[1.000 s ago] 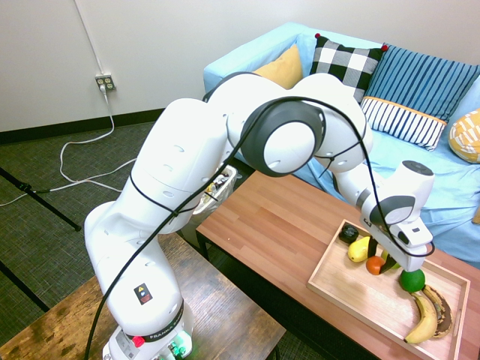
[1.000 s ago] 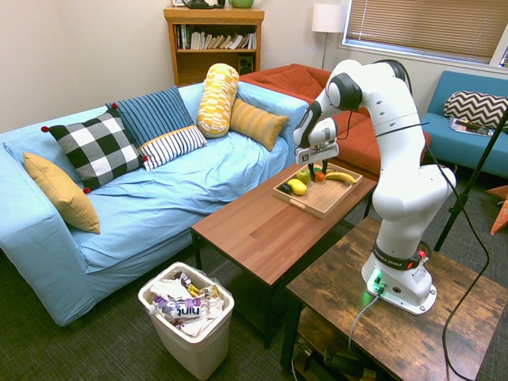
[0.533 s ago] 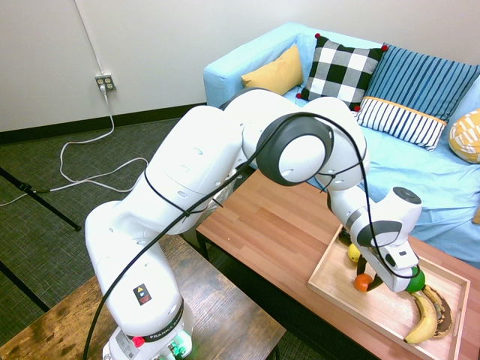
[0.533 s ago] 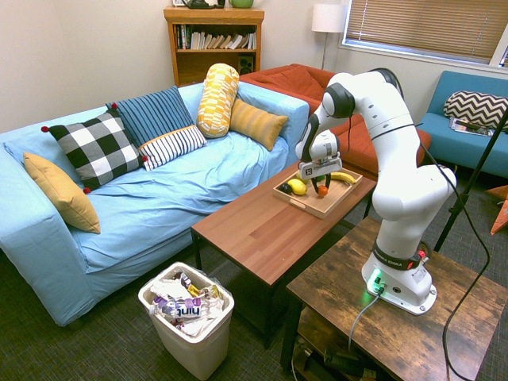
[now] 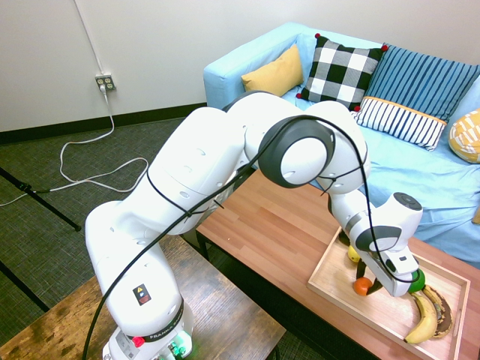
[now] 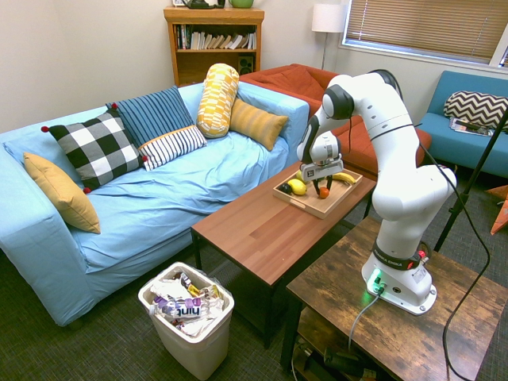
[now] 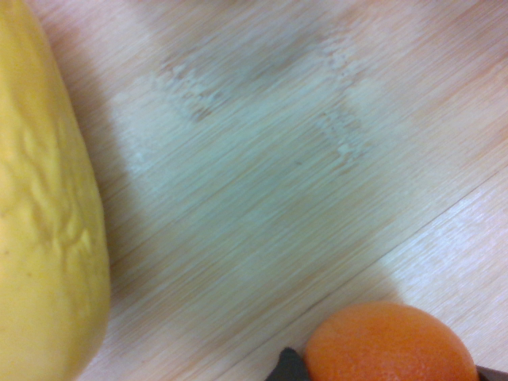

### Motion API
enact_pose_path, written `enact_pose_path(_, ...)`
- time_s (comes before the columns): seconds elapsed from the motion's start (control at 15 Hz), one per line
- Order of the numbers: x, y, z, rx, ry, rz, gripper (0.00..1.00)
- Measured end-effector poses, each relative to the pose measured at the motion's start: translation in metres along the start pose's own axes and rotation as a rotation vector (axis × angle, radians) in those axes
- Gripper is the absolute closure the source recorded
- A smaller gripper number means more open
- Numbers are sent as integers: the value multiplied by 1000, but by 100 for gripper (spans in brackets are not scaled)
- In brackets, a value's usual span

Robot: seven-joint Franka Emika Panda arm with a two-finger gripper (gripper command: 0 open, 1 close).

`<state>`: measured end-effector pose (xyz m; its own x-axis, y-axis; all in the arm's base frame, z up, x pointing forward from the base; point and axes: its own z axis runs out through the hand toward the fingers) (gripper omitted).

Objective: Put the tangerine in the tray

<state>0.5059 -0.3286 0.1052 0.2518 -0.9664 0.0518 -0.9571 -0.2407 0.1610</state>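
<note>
Tangerine (image 5: 362, 286): one, small, round, bright orange. Sits within the tray's walls, near its near-left side as seen in the first exterior view; cannot tell whether touching the tray floor or slightly raised.

Pincer (image 5: 366, 283): one, two-fingered, dark at the tips. Pointing down into the tray, drawn in and holding the tangerine, with a finger at either side.

Tray (image 5: 332, 292): one, light wood, shallow, rectangular, low rim. Lies flat at the right end of the reddish-brown worktop (image 5: 270, 214), same view.

Other contents, same view: yellow fruit (image 6: 298, 186), beyond the tangerine and apart from it; black item (image 6: 285, 188) just beside the yellow fruit; green fruit (image 5: 418, 281), to the right, partly behind the pincer; yellow banana (image 5: 424, 321) and brown curved item (image 5: 442, 309), further right, side by side.

Surroundings: light-blue sofa (image 6: 159, 202) along the far side of that worktop; white waste bin (image 6: 190, 325), well apart from the tray, no part of the task.

Step in hand, by judgement: placing, almost complete. Next move calls for lowering if any gap remains, then parting the fingers gently and lifting straight up, clear of neighbouring fruit. Risk: rolling on release.
</note>
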Motion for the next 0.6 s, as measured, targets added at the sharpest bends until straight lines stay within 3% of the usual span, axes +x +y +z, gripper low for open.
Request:
enact_pose_path(0.27, 5, 2, -8, 12, 13, -2, 0)
enact_pose_path(0.6, 9, 9, -54, 60, 43, 12, 0)
